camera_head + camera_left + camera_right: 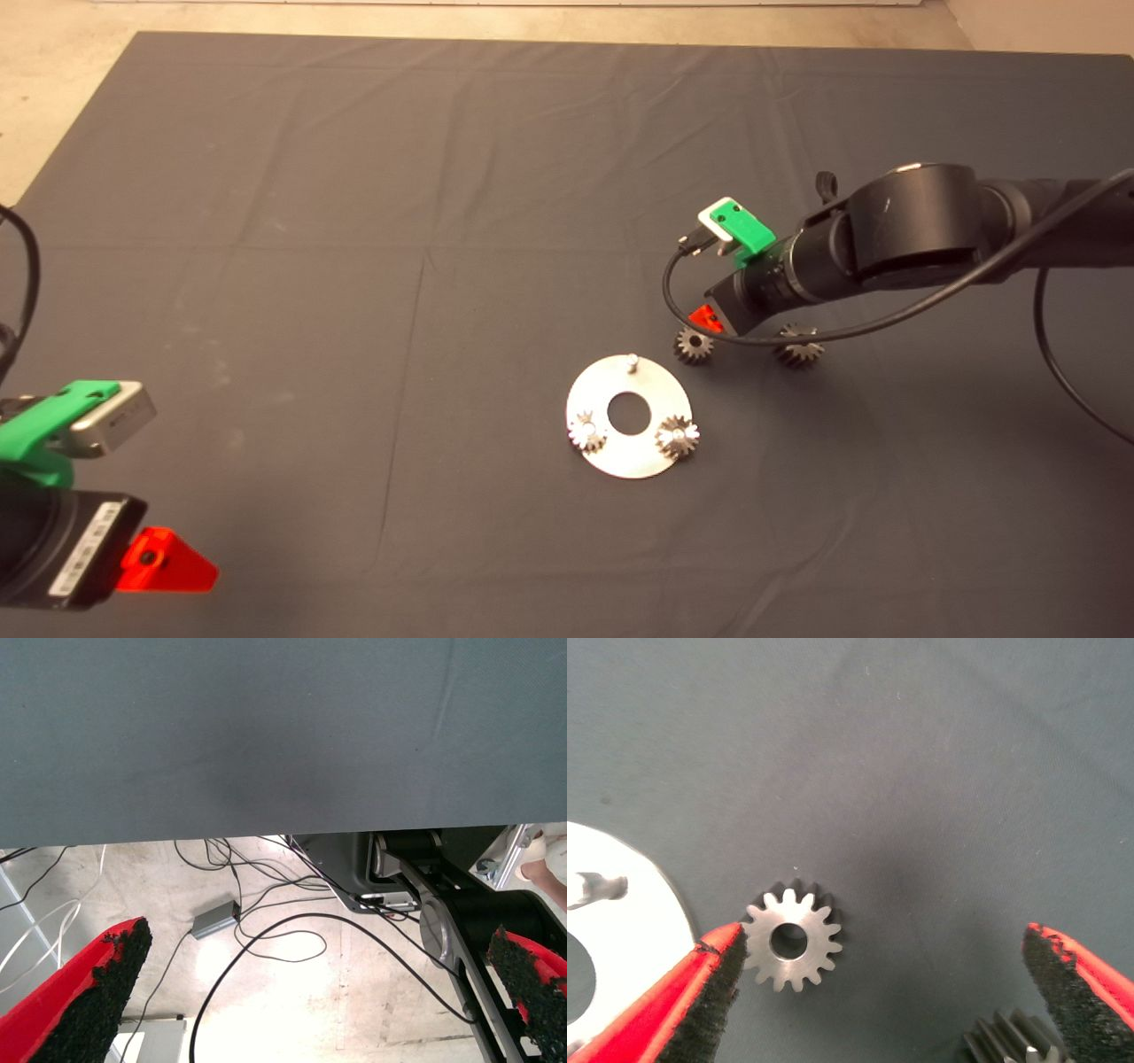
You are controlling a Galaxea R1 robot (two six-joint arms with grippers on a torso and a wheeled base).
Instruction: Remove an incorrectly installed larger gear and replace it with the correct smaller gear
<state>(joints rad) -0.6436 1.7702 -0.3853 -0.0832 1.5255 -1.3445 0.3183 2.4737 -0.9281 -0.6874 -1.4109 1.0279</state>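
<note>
The smaller gear (694, 345), silver with a round centre hole, lies flat on the mat just beyond the round silver plate (620, 461). In the right wrist view the smaller gear (790, 941) sits between the spread fingers, close to one pad (709, 992). The larger gear (799, 347) lies on the mat to its right and shows partly by the other finger (1014, 1038). My right gripper (737, 328) hovers open over both gears and holds nothing. The plate's far pin (631, 361) is bare. My left gripper (168, 563) is parked open at the lower left.
Two shiny-faced gears (586, 431) (678, 436) sit on pins at the plate's near side, around its centre hole (630, 415). The right arm's cable (673, 292) loops down near the smaller gear. The left wrist view shows the mat's edge and floor cables (266, 930).
</note>
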